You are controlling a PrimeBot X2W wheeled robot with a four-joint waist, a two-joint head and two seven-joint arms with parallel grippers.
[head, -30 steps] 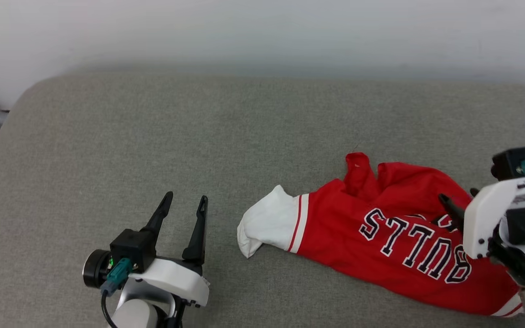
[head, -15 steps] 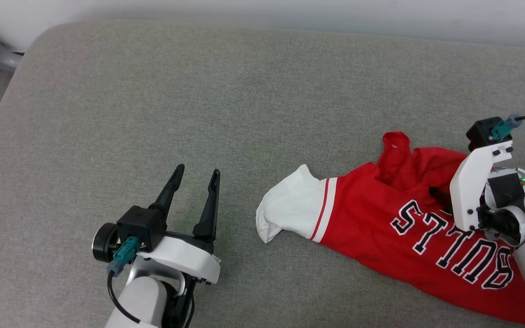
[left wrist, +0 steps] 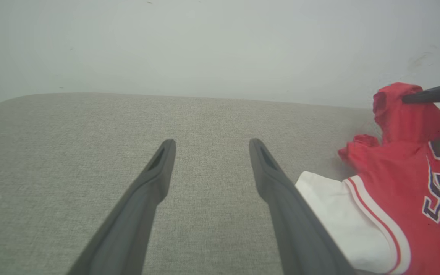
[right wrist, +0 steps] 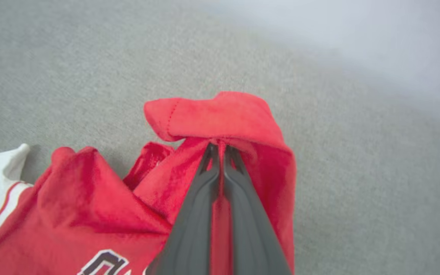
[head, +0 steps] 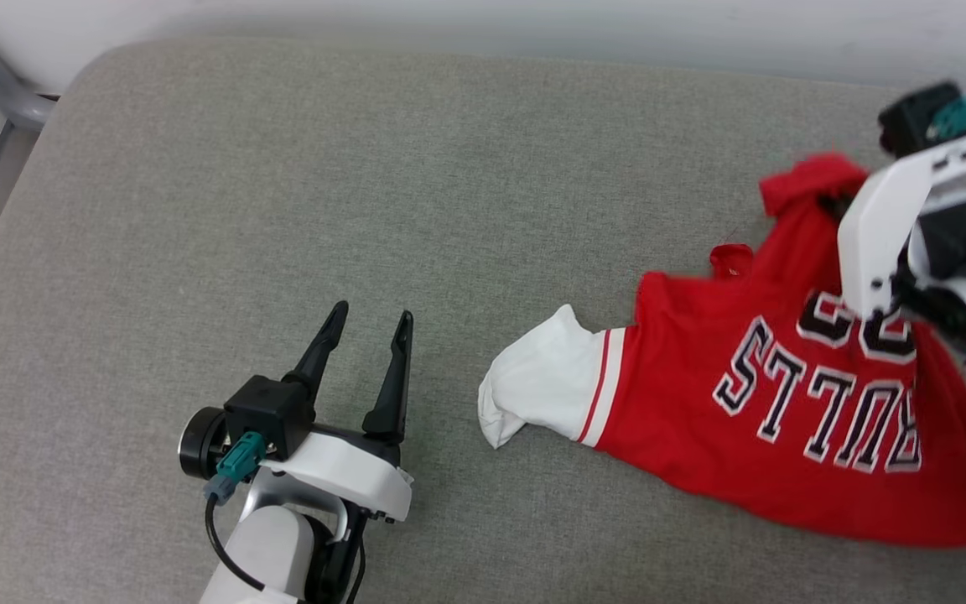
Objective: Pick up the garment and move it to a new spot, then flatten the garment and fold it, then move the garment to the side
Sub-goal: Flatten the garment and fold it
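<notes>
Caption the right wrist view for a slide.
Right pincer shut on a fold of the red garment, grey cushion beneath.

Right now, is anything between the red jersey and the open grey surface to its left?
Nothing visible lies on the grey fabric surface there. The right gripper is shut on the red-and-white jersey; the open left gripper sits toward the near side.

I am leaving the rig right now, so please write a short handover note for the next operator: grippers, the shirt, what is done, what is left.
Left gripper: open, holds nothing, above the grey cushion, apart from the white sleeve.
Right gripper: shut on a red fold at the far edge of the shirt; that fold is raised.
Shirt: crumpled, most of it lying on the cushion, on the right side.
Done: the grasp.
Left: carry to a new spot, flatten, fold, move aside.
</notes>
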